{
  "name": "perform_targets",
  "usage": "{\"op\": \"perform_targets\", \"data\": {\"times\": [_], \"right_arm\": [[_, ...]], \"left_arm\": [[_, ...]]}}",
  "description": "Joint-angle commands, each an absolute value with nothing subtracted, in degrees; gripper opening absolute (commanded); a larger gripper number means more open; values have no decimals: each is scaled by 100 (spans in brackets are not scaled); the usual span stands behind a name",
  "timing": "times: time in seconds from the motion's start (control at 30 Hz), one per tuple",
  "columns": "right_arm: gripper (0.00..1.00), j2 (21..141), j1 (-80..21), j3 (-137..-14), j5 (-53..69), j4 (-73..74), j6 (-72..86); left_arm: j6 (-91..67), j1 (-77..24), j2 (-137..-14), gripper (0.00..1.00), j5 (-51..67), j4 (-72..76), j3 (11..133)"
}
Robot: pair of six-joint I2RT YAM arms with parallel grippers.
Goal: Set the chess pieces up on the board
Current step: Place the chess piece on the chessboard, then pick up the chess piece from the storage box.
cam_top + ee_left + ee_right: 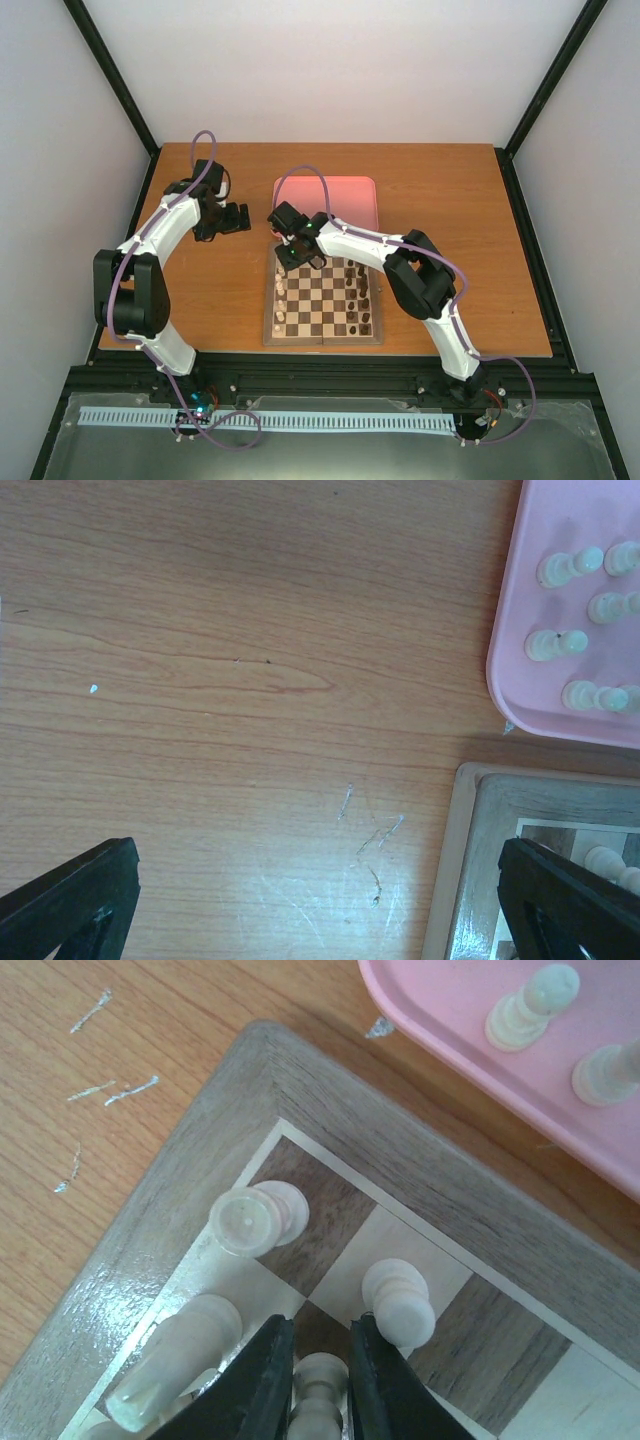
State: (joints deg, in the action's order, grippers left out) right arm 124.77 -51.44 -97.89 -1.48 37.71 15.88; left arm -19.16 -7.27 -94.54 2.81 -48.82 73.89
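Right claw [320, 1345] up close, pressed together on a small cream piece [318, 1392] near the board [190, 1170] corner. It's crowded in there: a rounded neighbour [400, 1305] just to its right, a tall one [180, 1360] on the left, and another [252, 1220] on the dark corner square. Past the border, the pink tray [450, 1000] holds more cream pieces [530, 1005]. Left claw [318, 855] is spread wide over the wooden table [200, 630], beside the board.

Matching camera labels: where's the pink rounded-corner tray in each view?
Top external: pink rounded-corner tray at centre, just beyond the board.
Left wrist: tray at top right, cream pieces in it.
Right wrist: tray in the top right corner.
Shared landmark: the wooden checkered chessboard, its corner nearest the tray.
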Motion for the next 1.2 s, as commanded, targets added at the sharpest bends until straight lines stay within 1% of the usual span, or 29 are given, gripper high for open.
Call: {"op": "perform_targets", "data": {"times": [0.0,0.27,0.57,0.83,0.93,1.07,1.17], "right_arm": [[19,12488,-5124,-9814,-219,3905,1512],[23,12359,-5124,-9739,-242,3892,1495],[33,12130,-5124,-9821,-490,4063,1502],[36,11796,-5123,-9897,-604,4271,1444],[37,11664,-5120,-9981,-471,4409,1383],[44,11489,-5036,-10276,-392,4577,1346],[45,11611,-4731,-10726,-90,4737,1434]], "left_arm": [[-1810,-765,-9496,100,293,-4798,7565],[-1802,-765,-9468,100,282,-4799,7576],[-1811,-765,-9451,100,282,-4812,7611],[-1810,-765,-9424,100,289,-4799,7612],[-1812,-765,-9408,100,290,-4801,7604],[-1817,-765,-9403,100,303,-4799,7620],[-1819,-765,-9395,100,306,-4800,7629]]}}
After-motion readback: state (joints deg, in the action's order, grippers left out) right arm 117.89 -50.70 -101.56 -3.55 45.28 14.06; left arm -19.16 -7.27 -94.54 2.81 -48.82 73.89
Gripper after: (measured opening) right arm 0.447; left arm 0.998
